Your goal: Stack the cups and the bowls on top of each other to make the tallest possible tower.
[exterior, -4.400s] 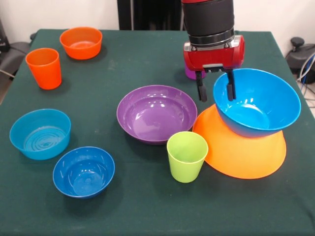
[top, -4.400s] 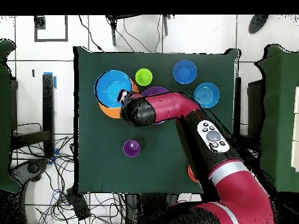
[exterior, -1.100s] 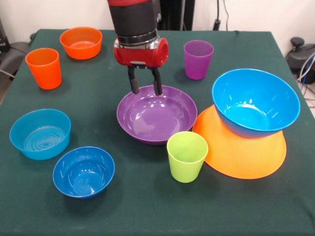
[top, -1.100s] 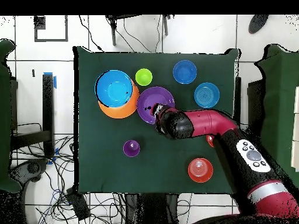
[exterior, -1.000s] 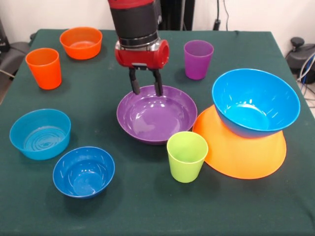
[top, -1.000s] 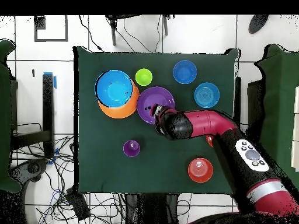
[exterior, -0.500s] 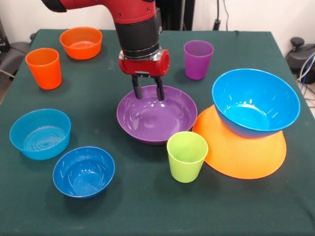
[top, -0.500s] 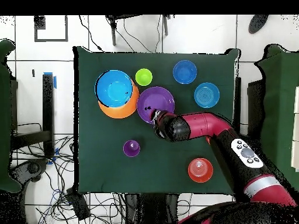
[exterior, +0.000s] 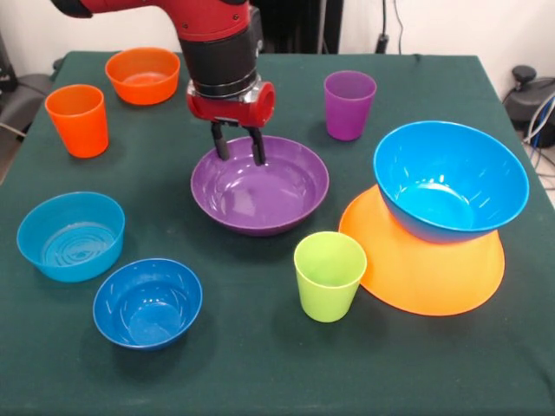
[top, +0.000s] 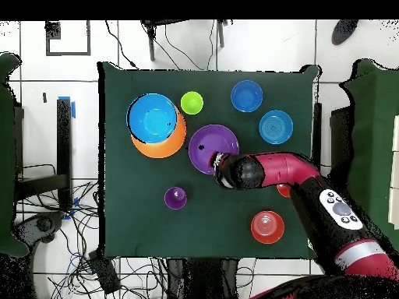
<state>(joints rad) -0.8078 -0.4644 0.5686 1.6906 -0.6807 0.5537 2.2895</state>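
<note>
My gripper (exterior: 238, 154) is open at the far rim of the large purple bowl (exterior: 260, 186), both fingers inside the rim. The bowl rests on the cloth; from above, it (top: 210, 146) sits just beyond the gripper (top: 222, 162). The large blue bowl (exterior: 451, 178) rests upright on the upturned orange-yellow bowl (exterior: 425, 273) at the right, making a low tower. A lime green cup (exterior: 329, 276) stands in front of the purple bowl, a purple cup (exterior: 349, 104) behind it, and an orange cup (exterior: 78, 120) at far left.
A small orange bowl (exterior: 143, 75) sits at the back left. A light blue bowl (exterior: 71, 236) and a dark blue bowl (exterior: 147, 302) stand at the front left. The green cloth (exterior: 260, 364) covers the table.
The gripper came from the blue bowl, lowered onto the purple bowl's far rim and stayed open. In the last half second gripper and bowl shifted left and away from the orange-yellow bowl.
</note>
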